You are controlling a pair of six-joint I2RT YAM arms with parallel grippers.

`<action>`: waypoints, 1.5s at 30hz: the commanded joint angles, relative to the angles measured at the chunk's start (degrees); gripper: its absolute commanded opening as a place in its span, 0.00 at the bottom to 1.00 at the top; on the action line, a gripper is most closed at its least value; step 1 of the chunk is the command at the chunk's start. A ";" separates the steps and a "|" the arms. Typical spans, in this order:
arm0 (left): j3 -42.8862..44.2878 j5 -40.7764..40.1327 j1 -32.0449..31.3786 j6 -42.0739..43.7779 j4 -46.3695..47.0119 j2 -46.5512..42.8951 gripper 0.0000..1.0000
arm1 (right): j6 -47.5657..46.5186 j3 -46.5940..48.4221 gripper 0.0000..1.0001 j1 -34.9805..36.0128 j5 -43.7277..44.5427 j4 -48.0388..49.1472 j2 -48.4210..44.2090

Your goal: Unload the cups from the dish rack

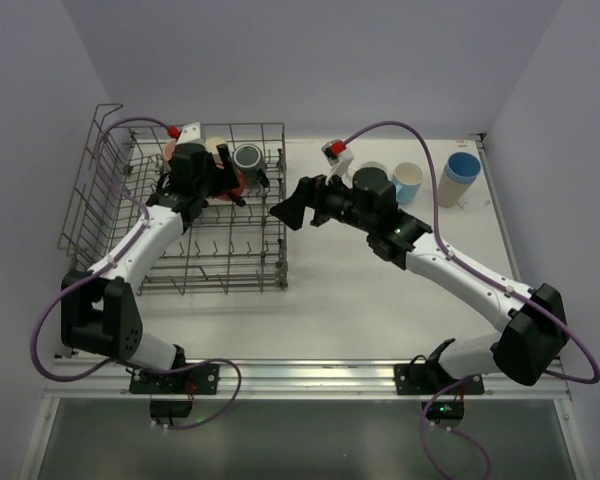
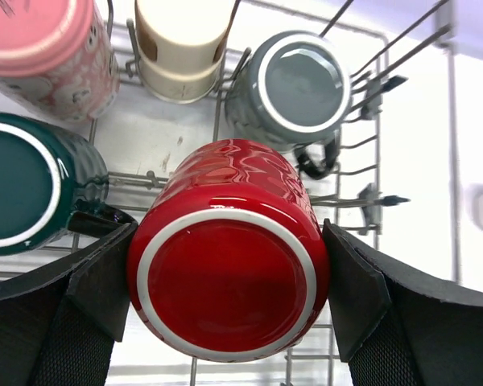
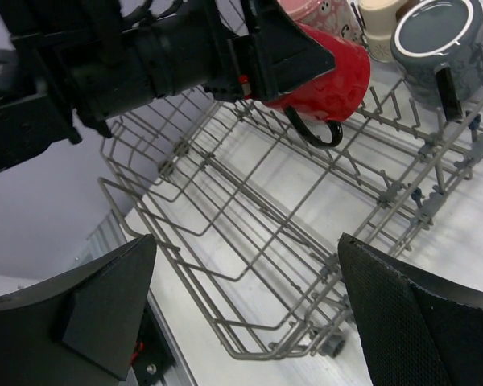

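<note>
1 glossy red mug (image 2: 225,281), round-based with a rippled wall and a black loop handle, sits at the far end of the dish rack (image 1: 220,262), gripped by the left claw (image 2: 229,269) between its matte black pads. Beside it among the grey wire tines stand a grey mug (image 2: 298,84), a dark teal cup (image 2: 16,185), a pink cup (image 2: 40,40) and a cream cup (image 2: 181,40). The right claw (image 1: 292,203) gapes wide and empty, just off the rack's right side over the white desk (image 1: 380,300).

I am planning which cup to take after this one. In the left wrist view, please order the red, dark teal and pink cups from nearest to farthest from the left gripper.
1. red cup, held between the fingers of the left gripper.
2. dark teal cup, just beside it, at the view's left.
3. pink cup, beyond the teal one, upper left.
</note>
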 commanded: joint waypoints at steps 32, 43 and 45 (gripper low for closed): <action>-21.04 44.85 0.01 -27.01 30.75 -38.12 0.22 | 15.66 -6.08 0.65 -2.45 -22.70 30.82 -2.70; -25.00 46.00 0.01 -33.43 38.85 -39.43 0.30 | 34.04 -5.04 0.37 -2.45 -32.04 54.12 6.18; -25.78 45.99 0.01 -34.83 39.99 -39.78 0.31 | 34.66 -4.50 0.37 -2.45 -31.86 54.04 6.97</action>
